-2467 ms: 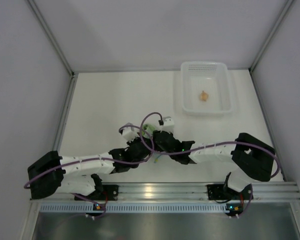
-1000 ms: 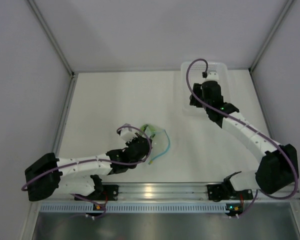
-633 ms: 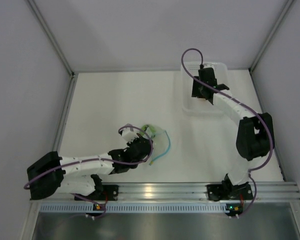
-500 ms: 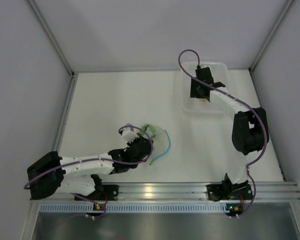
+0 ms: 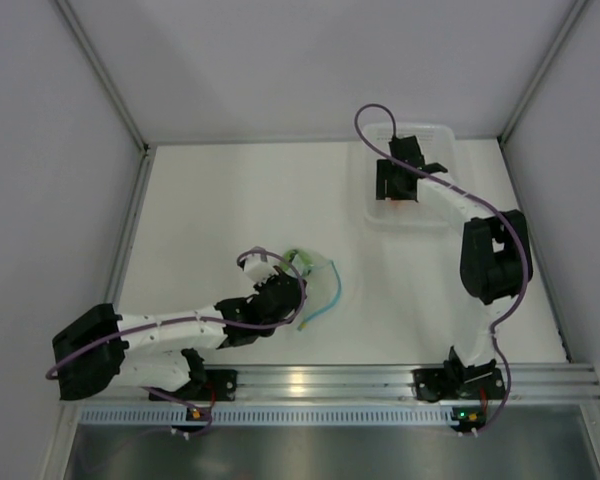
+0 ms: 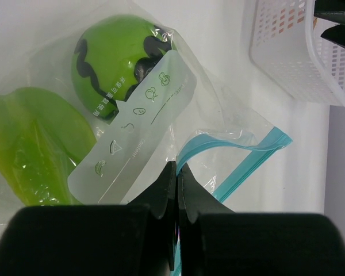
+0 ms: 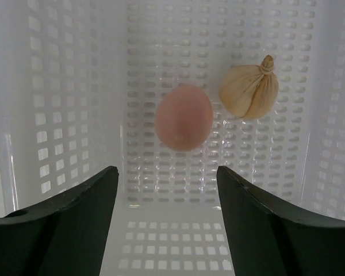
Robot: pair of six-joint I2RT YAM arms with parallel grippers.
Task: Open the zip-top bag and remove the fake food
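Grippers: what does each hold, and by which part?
Left gripper pinches the zip-top bag by the blue zip strip. Right gripper is open, holding nothing.

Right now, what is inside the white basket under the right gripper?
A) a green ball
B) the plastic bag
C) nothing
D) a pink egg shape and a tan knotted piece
D: the right wrist view shows a pink egg shape and a tan knotted piece inside the basket, beyond the open right gripper; the green ball sits in the bag.
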